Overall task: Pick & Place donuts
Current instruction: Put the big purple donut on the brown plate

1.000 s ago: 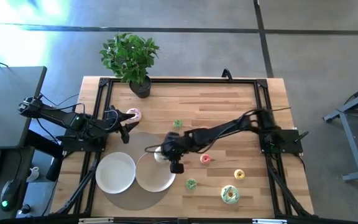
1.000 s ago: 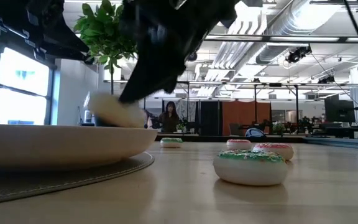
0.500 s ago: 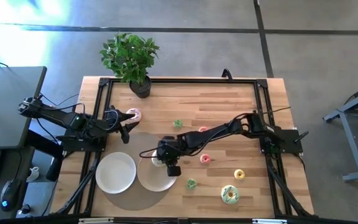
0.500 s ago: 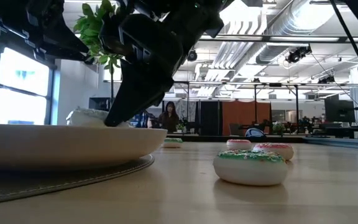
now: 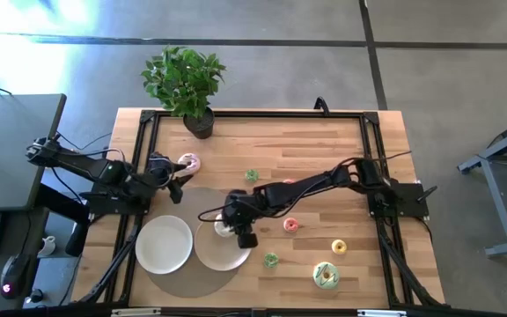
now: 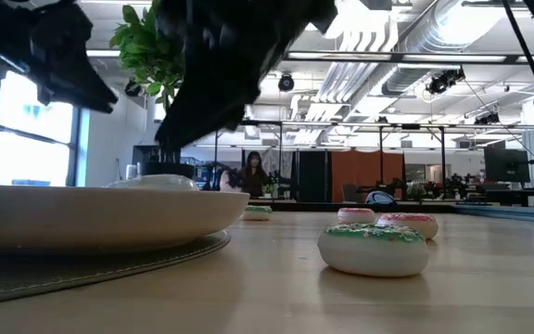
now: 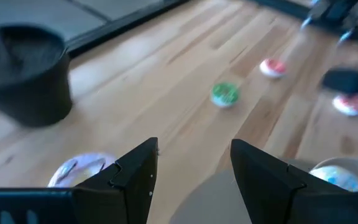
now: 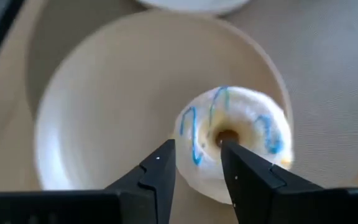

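A cream-white donut (image 8: 235,140) with blue icing lines lies flat in the right white plate (image 5: 214,255); the low view shows its top (image 6: 151,182) above the plate rim. My right gripper (image 8: 197,149) hangs open just above it, one fingertip over the hole and the other at the outer edge. It shows in the high view (image 5: 230,227). The pink donut (image 5: 188,162) lies on the wood at the far left. My left gripper (image 5: 176,182) stands open beside it, touching nothing. The pink donut (image 7: 79,169) lies beside the left gripper's fingers (image 7: 194,146).
A second white plate (image 5: 164,244) sits left of the first, both on a round grey mat (image 5: 192,277). A large green donut (image 5: 326,275) and mini donuts, yellow (image 5: 339,247), red (image 5: 290,225) and green (image 5: 271,260), (image 5: 252,175), lie on the wood. A potted plant (image 5: 186,84) stands at the far edge.
My right gripper has carried the cream-white donut toward the table's left edge and down into the right plate, then opened and let go. The donut now lies flat in the plate with the gripper just above it. My left gripper has shifted slightly beside the pink donut.
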You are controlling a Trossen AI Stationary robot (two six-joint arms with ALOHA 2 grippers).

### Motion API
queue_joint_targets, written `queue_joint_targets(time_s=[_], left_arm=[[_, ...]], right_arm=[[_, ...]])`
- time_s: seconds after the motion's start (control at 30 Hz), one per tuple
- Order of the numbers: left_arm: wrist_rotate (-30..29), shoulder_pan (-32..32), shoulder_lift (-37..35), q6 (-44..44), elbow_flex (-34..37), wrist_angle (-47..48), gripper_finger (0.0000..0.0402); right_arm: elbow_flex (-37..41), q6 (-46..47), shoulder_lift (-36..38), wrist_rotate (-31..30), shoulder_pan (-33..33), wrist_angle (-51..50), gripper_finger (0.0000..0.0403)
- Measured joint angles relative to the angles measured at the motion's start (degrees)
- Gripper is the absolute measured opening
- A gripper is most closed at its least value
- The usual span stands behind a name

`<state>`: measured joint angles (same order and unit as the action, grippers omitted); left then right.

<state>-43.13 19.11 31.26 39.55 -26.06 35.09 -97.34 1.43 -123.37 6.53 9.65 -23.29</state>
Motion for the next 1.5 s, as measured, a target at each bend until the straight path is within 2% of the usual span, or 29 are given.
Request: queue_joint_targets(time_s=[0.13, 0.27, 0.37, 0.5, 0.63, 0.87, 1.1, 1.23, 1.43, 1.5], left_arm=[[0.3, 0.0, 2.1, 6.9, 0.2, 3.6, 0.0201], [-1.6, 0.0, 5.8, 7.9, 1.6, 3.5, 0.0201], [-3.2, -0.4, 9.4, 12.8, 2.4, 3.2, 0.0201], [-1.6, -4.4, 15.2, 16.3, 2.5, 2.6, 0.0201], [4.4, -12.6, 20.4, 15.2, 2.5, 0.6, 0.0201], [12.8, -27.6, 27.9, 3.2, 2.5, -5.4, 0.0201], [19.2, -33.3, 32.4, -3.5, 2.5, -11.1, 0.0197], [20.1, -33.5, 34.9, -3.5, 2.4, -11.5, 0.0154], [20.4, -33.4, 36.0, -4.4, 2.3, -12.0, 0.0034], [20.5, -33.4, 35.8, -4.9, 1.6, -11.3, 0.0012]], right_arm=[[0.0, -0.6, 4.9, -2.7, -0.2, -4.6, 0.0126], [0.0, -2.8, 11.0, -10.5, -0.8, -13.1, 0.0126], [0.0, -3.4, 15.7, -17.4, -1.3, -20.0, 0.0126], [0.0, -3.4, 21.5, -23.9, -2.6, -27.5, 0.0127], [0.0, -2.6, 26.1, -25.0, -4.8, -32.2, 0.0126], [0.0, 1.4, 29.1, -25.3, -8.7, -33.0, 0.0126], [0.1, 1.4, 28.5, -25.1, -10.6, -33.1, 0.0126], [2.1, 1.3, 28.6, -25.1, -10.8, -31.8, 0.0126], [6.8, 1.1, 28.6, -25.5, -10.8, -30.6, 0.0126], [8.1, 1.9, 28.5, -25.2, -10.8, -30.5, 0.0126]])
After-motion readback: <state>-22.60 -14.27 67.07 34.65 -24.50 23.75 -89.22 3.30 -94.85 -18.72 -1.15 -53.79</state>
